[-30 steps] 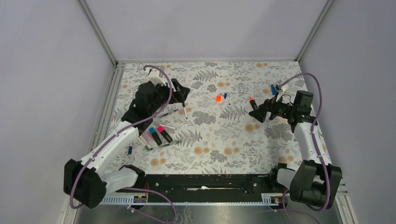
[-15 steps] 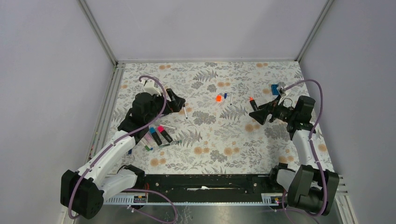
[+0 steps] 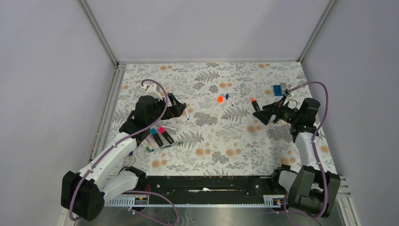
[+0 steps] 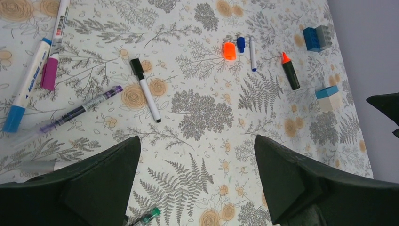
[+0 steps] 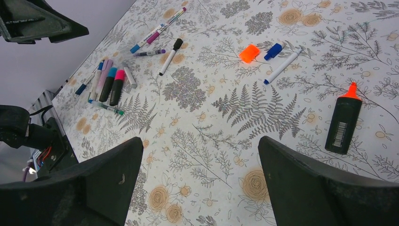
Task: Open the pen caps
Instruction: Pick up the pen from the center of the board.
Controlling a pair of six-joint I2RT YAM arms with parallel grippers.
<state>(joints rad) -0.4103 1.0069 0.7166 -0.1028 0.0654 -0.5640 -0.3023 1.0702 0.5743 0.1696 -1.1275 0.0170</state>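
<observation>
Over the last second my left arm has drawn back from the far side of the floral table toward the pen cluster, and my right wrist has barely moved. My left gripper hangs with jaws spread wide, holding nothing. On the near side of it lie a lilac pen and two black highlighters side by side, blue cap and pink cap on. A white marker to their right wears its black cap. Mid-table, a loose orange cap and a small dark-blue cap lie off their pens. An uncapped orange highlighter lies before my right gripper, equally wide and empty.
</observation>
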